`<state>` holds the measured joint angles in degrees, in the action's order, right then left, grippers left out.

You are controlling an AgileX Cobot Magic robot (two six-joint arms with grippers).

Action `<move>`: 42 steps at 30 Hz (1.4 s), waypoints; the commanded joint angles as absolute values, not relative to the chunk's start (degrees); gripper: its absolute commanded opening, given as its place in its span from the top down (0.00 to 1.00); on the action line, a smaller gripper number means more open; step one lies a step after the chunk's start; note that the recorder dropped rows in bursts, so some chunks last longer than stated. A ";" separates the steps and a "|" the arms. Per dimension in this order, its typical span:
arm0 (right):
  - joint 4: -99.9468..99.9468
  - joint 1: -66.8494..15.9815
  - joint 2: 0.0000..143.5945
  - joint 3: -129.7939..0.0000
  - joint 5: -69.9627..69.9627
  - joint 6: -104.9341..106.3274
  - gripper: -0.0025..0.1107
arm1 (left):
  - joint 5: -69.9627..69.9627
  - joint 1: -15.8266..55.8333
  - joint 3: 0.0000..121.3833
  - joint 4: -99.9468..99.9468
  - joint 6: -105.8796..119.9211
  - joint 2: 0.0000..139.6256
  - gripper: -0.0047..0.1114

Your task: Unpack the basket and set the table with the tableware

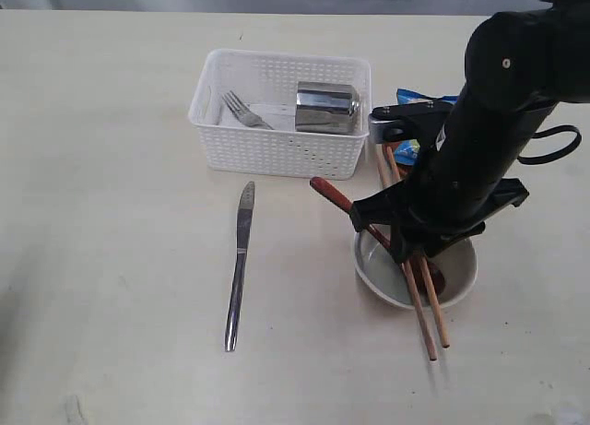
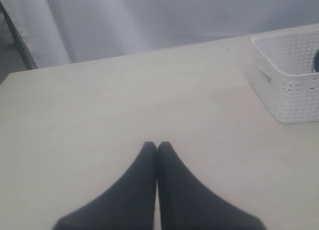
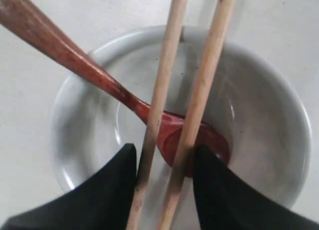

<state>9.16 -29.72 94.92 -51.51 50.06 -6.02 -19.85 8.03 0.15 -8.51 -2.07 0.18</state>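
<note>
The right gripper (image 3: 164, 149) sits part open around two chopsticks (image 3: 212, 65) over the spoon (image 3: 70, 53) in the bowl (image 3: 271, 115); the left gripper (image 2: 157, 147) is closed.

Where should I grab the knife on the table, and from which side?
Probably the handle of the knife, the end away from the basket, from straight above. It lies flat on the table, nothing beside it, so close across its narrow width.

Cream table (image 1: 111, 213) with basket (image 1: 277, 153), knife (image 1: 240, 259) and bowl (image 1: 458, 276).
</note>
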 commanded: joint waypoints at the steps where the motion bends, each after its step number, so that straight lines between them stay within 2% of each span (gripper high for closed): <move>1: 8.63 -29.81 95.01 -51.20 49.68 -6.09 0.66 | -19.72 8.03 0.00 -8.81 -2.37 0.00 0.96; 21: 8.53 -29.81 95.01 -51.20 49.56 -6.35 0.66 | -19.72 8.03 0.00 -8.81 -2.37 0.00 0.96; 32: 8.53 -29.81 95.01 -51.20 49.43 -6.36 0.88 | -19.72 8.03 0.00 -8.81 -2.37 0.00 0.96; 38: 8.53 -29.81 95.01 -51.20 49.54 -6.63 0.87 | -19.72 8.03 0.00 -8.81 -2.37 0.00 0.96; 41: 8.53 -29.81 95.01 -51.20 49.93 -6.73 0.80 | -19.72 8.03 0.00 -8.81 -2.37 0.00 0.96; 42: 8.53 -29.81 95.01 -51.20 49.93 -6.83 0.75 | -19.72 8.03 0.00 -8.81 -2.37 0.00 0.96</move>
